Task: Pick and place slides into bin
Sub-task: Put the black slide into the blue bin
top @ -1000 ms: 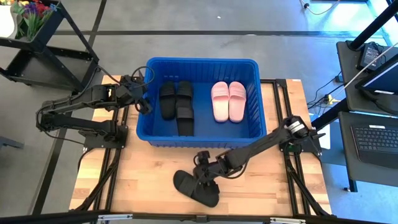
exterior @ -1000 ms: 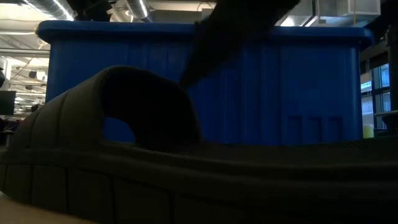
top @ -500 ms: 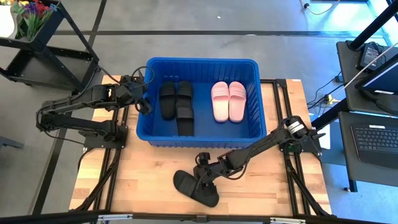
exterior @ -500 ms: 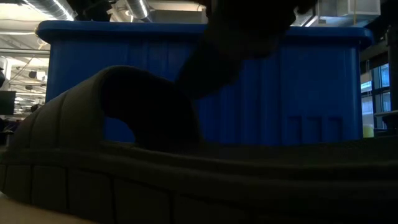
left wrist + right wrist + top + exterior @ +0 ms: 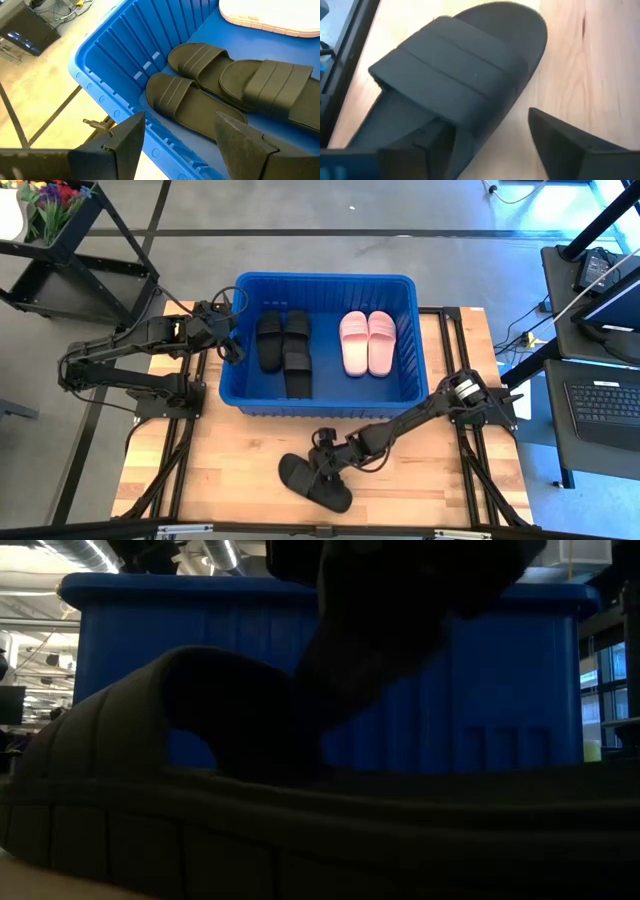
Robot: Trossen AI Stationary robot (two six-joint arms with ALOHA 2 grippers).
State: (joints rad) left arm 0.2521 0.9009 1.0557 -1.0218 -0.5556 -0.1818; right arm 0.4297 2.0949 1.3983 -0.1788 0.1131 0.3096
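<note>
One black slide (image 5: 315,483) lies sole down on the wooden table in front of the blue bin (image 5: 325,277); it fills the foreground of the low view (image 5: 200,740). My right gripper (image 5: 325,464) is open and low over it. In the right wrist view (image 5: 487,120) one finger stands over the footbed beside the strap (image 5: 460,65) and the other over bare table beyond the slide's long edge. Three black slides (image 5: 284,345) and a pink pair (image 5: 367,343) lie in the bin. My left gripper (image 5: 232,348) is open and empty at the bin's left rim. My right gripper comes at the black slide slanting down from the table's right, its open fingers on either side of the slide's long edge (image 5: 520,95) beside the strap. I cannot tell whether either finger touches it. The slide lies flat on the table.
The bin's near wall (image 5: 480,670) stands close behind the slide. Bare table lies to the left (image 5: 220,470) and right (image 5: 430,480) of the slide. My left gripper's open fingers (image 5: 125,140) hang above the bin's left wall (image 5: 115,55). Shelving and desks stand beyond the table edges.
My right gripper has come down toward the black slide on the table, its arm dropping lower in front of the bin in the low view. The slide has stayed where it was.
</note>
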